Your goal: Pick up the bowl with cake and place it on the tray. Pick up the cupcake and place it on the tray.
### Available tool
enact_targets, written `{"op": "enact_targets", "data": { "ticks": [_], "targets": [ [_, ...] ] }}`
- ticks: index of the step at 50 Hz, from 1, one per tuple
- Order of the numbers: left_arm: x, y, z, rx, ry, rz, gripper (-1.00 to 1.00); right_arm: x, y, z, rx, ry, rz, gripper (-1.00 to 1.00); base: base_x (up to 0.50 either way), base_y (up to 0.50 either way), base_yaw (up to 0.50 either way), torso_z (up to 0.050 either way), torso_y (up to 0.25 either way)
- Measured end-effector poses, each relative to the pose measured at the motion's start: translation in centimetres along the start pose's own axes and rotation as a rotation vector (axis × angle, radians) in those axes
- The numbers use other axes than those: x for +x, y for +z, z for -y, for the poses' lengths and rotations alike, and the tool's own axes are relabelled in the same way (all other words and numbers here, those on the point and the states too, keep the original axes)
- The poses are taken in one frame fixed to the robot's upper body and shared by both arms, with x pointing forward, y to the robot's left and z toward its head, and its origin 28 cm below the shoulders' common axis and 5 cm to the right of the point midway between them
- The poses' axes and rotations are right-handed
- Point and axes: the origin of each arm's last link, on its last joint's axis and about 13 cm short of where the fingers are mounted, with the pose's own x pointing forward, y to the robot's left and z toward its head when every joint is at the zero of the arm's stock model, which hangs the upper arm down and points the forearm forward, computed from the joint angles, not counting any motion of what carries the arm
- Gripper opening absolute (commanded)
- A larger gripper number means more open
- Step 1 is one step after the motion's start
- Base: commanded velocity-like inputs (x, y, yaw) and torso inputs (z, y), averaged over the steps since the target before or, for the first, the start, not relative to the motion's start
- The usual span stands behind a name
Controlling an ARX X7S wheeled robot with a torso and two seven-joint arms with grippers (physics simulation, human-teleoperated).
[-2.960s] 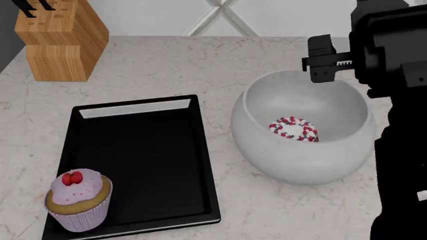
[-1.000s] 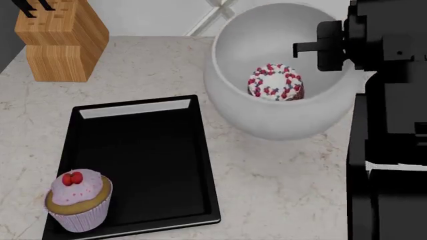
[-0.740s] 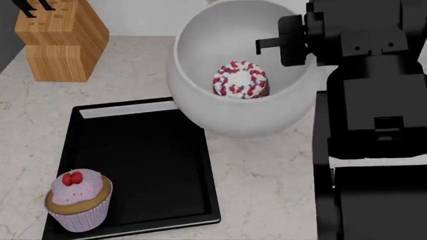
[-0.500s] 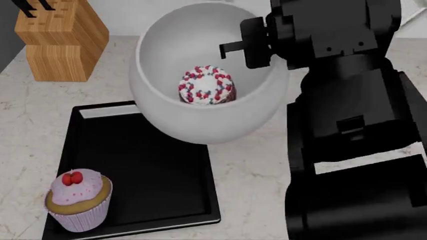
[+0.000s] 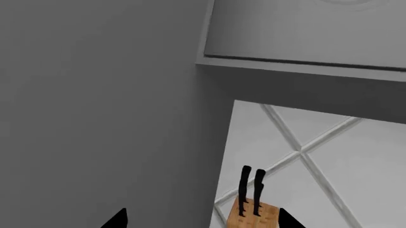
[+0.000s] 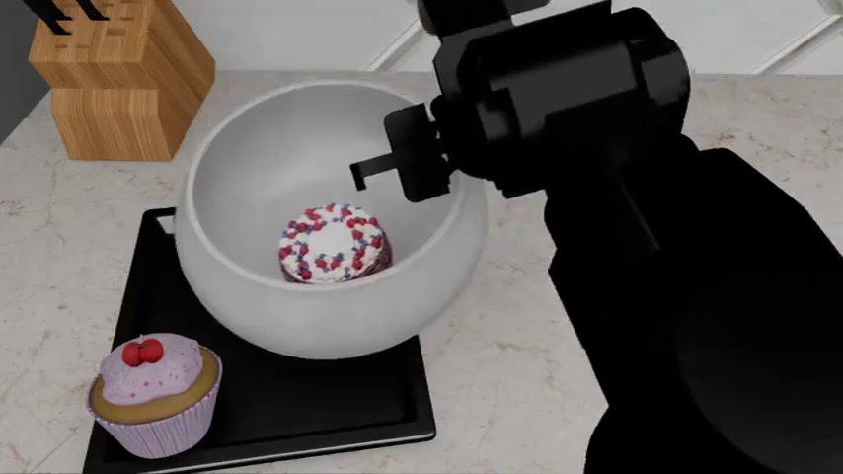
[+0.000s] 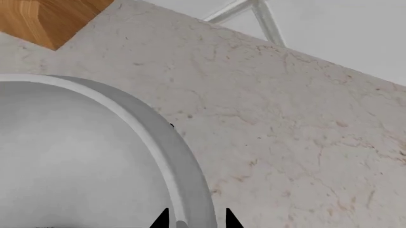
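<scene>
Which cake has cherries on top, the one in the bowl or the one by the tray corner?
The cupcake at the tray's near left corner: pink frosting, two red cherries. The cake in the bowl has only sprinkles.

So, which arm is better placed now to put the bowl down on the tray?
The right. Its gripper already pinches the rim of the bowl, which hangs over the tray with the cake inside. The left gripper faces the wall and the knife block, away from the tray.

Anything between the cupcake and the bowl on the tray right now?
Nothing: in the head view only a bare strip of black tray separates the cupcake from the bowl held by the right hand.
</scene>
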Motion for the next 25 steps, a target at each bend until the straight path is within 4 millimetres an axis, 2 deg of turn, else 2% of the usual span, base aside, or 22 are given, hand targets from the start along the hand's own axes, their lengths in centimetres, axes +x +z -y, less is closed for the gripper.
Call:
{"op": "enact_targets", "data": {
  "ticks": [20,21,25],
  "targets": [
    [-2.6,0.0,-1.4,0.031,0.04,-0.036,1.0,1.1,-1.3,-0.9,-0.048,0.004,-0.034,-1.0,0.0,0.0,0.0,0.001,0.001],
    [-2.7,0.0,-1.4,0.032,0.04,-0.037,1.0,1.1,-1.3,-0.9,-0.049,0.004,-0.034,1.0,0.0,0.0,0.0,0.0,0.0],
    [-2.8,0.0,-1.5,0.033,0.041,-0.042,1.0,1.2,-1.3,-1.3,-0.045,0.03,-0.029,1.0,0.0,0.0,0.0,0.0,0.0]
  ]
}}
